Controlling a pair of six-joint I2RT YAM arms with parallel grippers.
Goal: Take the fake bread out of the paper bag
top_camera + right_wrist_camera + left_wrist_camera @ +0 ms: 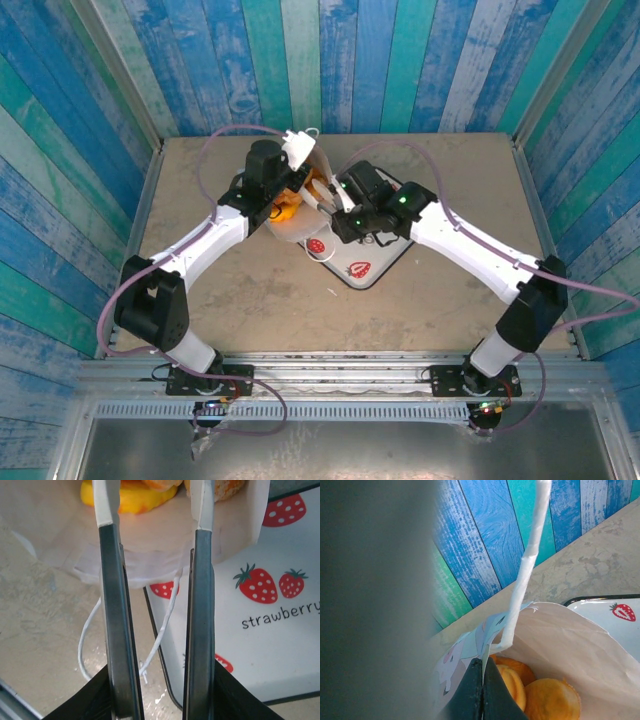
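Dark fingers of my left claw are pressed together on the near lip of the paper bag, pinching the paper so the mouth is propped wide. One thin handle runs up toward 12 o'clock. Just past the pinch, at about 4 o'clock from it, the fake bread sits deep inside the bag, orange and glossy, several pieces touching.

My right claw is spread. Both taped fingers reach toward 12 o'clock into the bag's mouth with nothing between them, and yellow-orange bread lies just beyond the tips. The strawberry tray lies at 4 o'clock of that claw, with the bag's lip resting over its far edge.

From above, both claws meet at the bag near the far middle of the table. By my reading nothing is out yet. Every piece I can see is inside the bag, so the grasping and lifting all remain.
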